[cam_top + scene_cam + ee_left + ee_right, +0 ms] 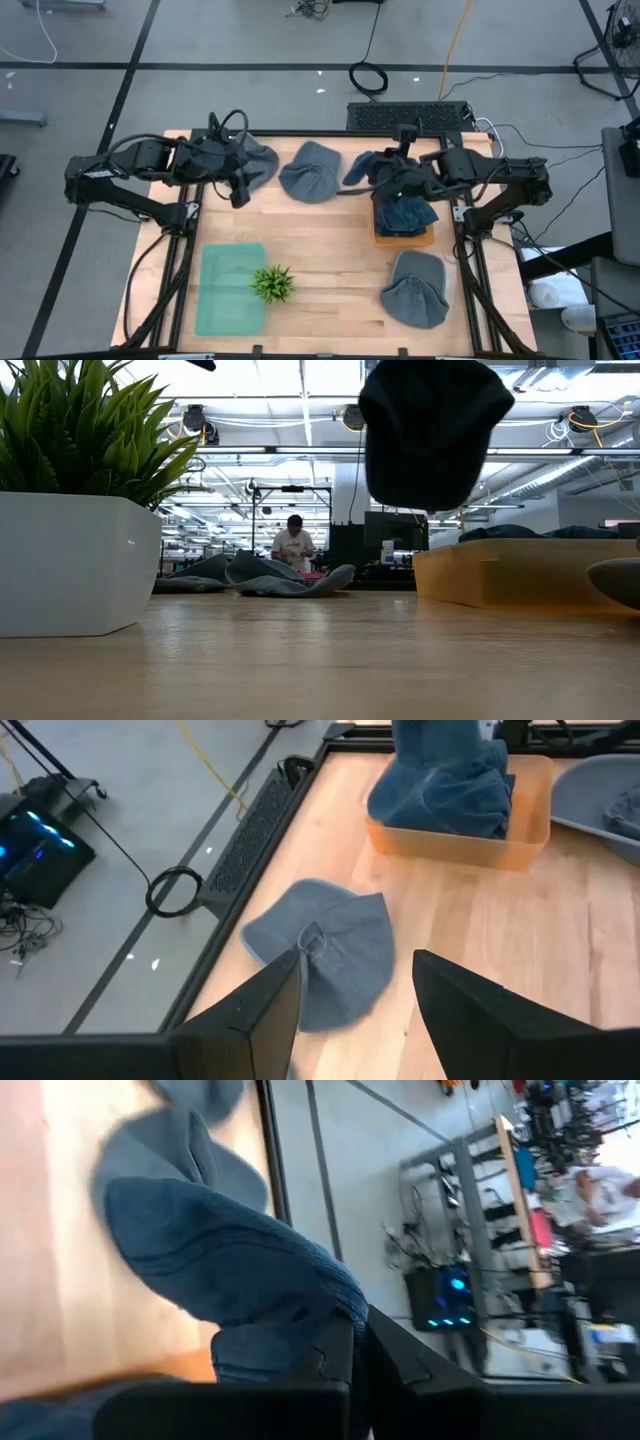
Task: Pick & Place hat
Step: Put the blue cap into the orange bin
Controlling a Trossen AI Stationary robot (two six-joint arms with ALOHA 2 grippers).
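My right gripper (352, 1342) is shut on a dark blue hat (362, 166), which hangs high above the table in the low view (432, 430), beside the far left corner of the orange tray (428, 238). More dark blue hats (405, 215) lie piled in that tray. A grey hat (325, 948) lies flat on the table ahead of my left gripper (355, 995), which is open and holds nothing. Another grey hat (258, 160) lies by the left gripper (241, 188) at the far left, and a third (415, 290) lies near the front right. My right gripper pinches a bunched fold of the dark blue hat's cloth (300, 1315) between its two fingers. The fingers come from the table's right, slanting down. The hat hangs below them, clear of the table and slack.
A green tray (230, 290) lies at the front left with a potted plant (272, 285) in a white pot (70, 560) beside it. Bare wood lies between the trays. A person (293, 545) sits far behind the table.
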